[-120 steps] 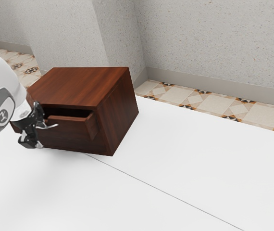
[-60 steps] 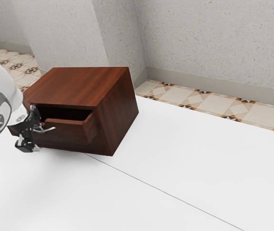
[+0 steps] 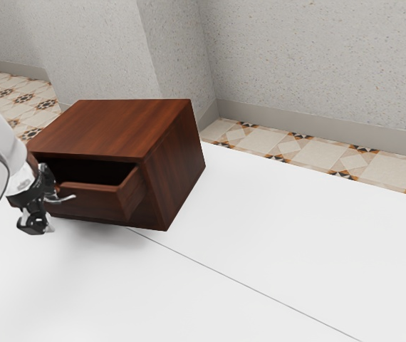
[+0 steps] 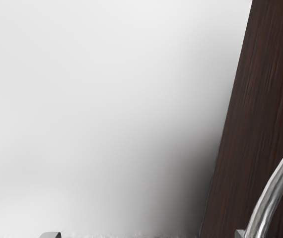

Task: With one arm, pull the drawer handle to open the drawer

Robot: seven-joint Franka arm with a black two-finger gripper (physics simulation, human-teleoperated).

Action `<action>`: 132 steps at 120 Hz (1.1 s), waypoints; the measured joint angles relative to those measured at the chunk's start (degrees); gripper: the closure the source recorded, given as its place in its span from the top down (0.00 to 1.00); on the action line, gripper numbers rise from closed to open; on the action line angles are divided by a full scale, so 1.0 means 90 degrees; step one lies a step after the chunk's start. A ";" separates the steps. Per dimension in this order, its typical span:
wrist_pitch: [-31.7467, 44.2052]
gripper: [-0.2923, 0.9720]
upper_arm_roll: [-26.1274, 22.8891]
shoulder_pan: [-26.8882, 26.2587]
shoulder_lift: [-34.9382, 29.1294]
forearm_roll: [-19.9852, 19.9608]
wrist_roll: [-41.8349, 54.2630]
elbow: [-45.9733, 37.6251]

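Drawer [image 3: 92, 194] was part way out of the front of the brown cabinet [image 3: 125, 128], and a dark gap showed between it and the cabinet top. So the job looked partly done, but I think there was more room to pull. A thin silver handle [image 3: 65, 197] sat on the drawer's front, on the side away from the cabinet. The black gripper [image 3: 39, 201] was right at that handle, in front of the cabinet, low over the white table [image 3: 260, 271]. Its fingers [image 4: 51, 234] were spread wide apart, not pinched on anything. In the wrist view the curved handle [image 4: 275, 193] ran close by one finger, next to the dark wood of the drawer front [image 4: 260, 124]. I think the hand was set like that so one finger could hook behind the bar and drag it, with no need to squeeze. A straight pull away from the cabinet would suit the next move best. If the hand went sideways, the finger might slip off the bar, or the whole cabinet might slide along the table.
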 joint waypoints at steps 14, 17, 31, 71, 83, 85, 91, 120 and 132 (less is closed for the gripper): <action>-0.0005 0.54 0.0000 -0.0015 -0.0032 -0.0039 0.0007 -0.0032; -0.0010 0.54 0.0003 -0.0018 -0.0037 -0.0044 0.0015 -0.0033; -0.0053 0.54 0.0138 -0.0097 -0.0050 0.0031 0.0050 -0.0034; -0.0249 0.53 0.0312 -0.0280 -0.0119 0.0121 0.0284 -0.0040; -0.0306 0.52 0.0391 -0.0318 -0.0148 0.0164 0.0340 -0.0036; -0.0315 0.51 0.0399 -0.0322 -0.0153 0.0167 0.0348 -0.0036; -0.0340 0.49 0.0418 -0.0338 -0.0167 0.0176 0.0373 -0.0035; -0.0435 0.45 0.0462 -0.0383 -0.0202 0.0170 0.0552 -0.0035; -0.0492 0.44 0.0476 -0.0400 -0.0210 0.0248 0.0631 -0.0026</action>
